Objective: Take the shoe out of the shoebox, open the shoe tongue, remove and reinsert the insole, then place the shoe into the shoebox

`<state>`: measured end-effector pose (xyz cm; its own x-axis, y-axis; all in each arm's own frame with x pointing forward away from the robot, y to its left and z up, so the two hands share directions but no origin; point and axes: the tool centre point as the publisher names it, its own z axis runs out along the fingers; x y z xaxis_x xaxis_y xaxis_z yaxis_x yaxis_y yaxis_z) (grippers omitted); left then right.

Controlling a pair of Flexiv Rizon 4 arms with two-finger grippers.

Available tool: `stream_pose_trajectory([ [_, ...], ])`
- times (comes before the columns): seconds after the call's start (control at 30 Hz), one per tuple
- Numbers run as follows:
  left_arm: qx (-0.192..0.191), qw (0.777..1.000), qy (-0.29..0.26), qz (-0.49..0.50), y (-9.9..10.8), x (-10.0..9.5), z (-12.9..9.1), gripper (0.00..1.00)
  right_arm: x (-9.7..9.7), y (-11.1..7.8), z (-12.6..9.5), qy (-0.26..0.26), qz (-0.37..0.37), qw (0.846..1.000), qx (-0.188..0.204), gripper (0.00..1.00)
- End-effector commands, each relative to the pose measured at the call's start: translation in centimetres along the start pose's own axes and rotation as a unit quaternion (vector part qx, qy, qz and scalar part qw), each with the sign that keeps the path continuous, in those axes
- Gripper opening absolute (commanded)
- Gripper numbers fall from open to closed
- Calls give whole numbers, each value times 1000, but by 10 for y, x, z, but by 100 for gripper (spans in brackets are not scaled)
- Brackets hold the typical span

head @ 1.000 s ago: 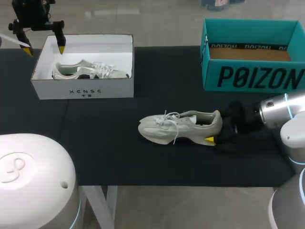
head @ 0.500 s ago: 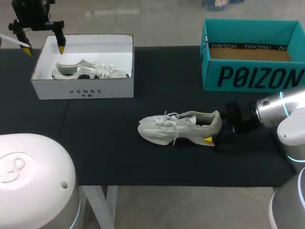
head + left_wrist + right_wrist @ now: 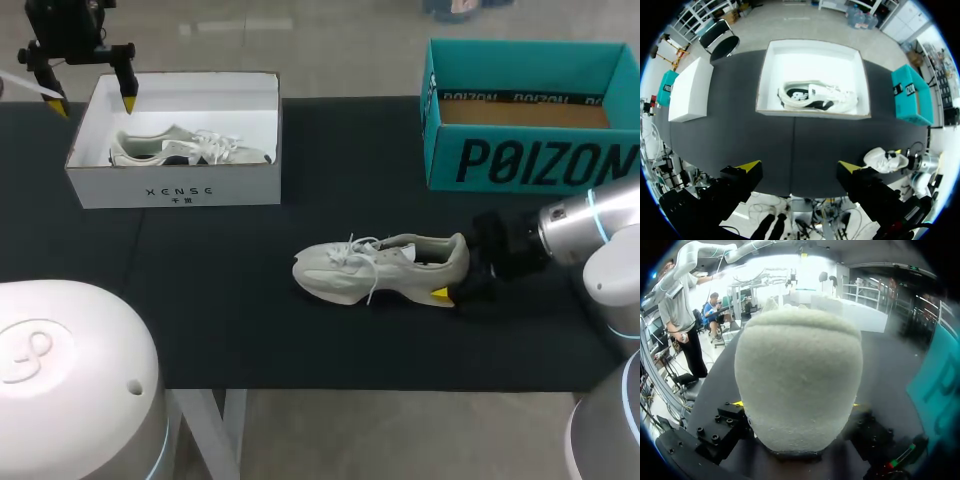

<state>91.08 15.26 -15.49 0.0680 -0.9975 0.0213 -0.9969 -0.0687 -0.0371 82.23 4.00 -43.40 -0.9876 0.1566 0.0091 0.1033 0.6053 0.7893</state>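
The right gripper [image 3: 452,279] clamps the shoe's [image 3: 370,270] heel near the bench's [image 3: 210,310] front edge. The left gripper [image 3: 799,171], fingers apart, hangs over the white box [image 3: 175,186].

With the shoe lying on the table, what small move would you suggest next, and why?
Probably bring the left gripper to the shoe to open its tongue: the right gripper clasps its heel, while the left hangs open above the white shoebox.
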Motion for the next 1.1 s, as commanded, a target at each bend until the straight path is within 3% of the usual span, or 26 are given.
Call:
stream_pose_trajectory([
  [0.03,0,1000,-1,0,1,0,0,100,2,-4,0,-1,0,1000,2,0],
  [0.17,0,1000,-1,0,1,0,0,100,2,-4,0,-1,0,1000,2,0],
  [0.43,1,1000,-18,-7,12,65,16,100,2,-4,0,-1,0,1000,2,0],
  [0.73,20,999,-41,-24,46,120,30,100,2,-4,0,-1,0,1000,2,0],
  [0.97,8,1000,-25,-17,74,166,40,100,2,-4,0,-1,0,1000,2,0],
  [1.1,-18,999,-19,19,87,193,45,100,2,-4,0,-1,0,1000,2,0],
])
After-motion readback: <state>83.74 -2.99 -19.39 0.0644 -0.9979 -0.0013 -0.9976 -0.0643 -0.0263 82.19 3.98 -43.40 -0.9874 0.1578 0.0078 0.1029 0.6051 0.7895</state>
